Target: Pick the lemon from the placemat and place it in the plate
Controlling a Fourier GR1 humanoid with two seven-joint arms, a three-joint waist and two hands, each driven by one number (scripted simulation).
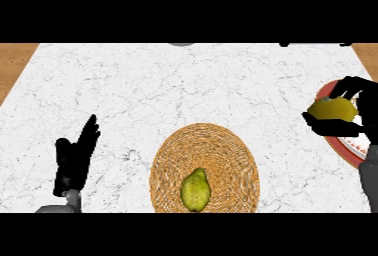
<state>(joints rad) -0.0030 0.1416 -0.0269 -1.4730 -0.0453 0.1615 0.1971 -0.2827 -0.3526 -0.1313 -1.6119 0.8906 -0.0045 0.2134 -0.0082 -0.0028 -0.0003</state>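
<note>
The right robot hand [336,127] is curled round the lemon [334,108], fingers arched over its top and the thumb side cupped beneath, so the fruit sits enclosed with only its yellow face showing. The lemon is therefore off the placemat [204,150] and held at the far right of the view, its broader span running roughly left to right.

Directly behind and below it lies the red-rimmed plate [353,150], partly cut by the view's edge and partly hidden by the hand. The lemon appears to be over the plate's left rim rather than its middle. I judge the coming move to be a short carry further right, then a descent and release; whether the fruit touches the plate cannot be told.

Well apart, on the woven round placemat, lies a green-yellow fruit [196,190], its long axis pointing away from the robot. The left robot hand [74,160] rests open at the left of the white marble counter [184,85].
</note>
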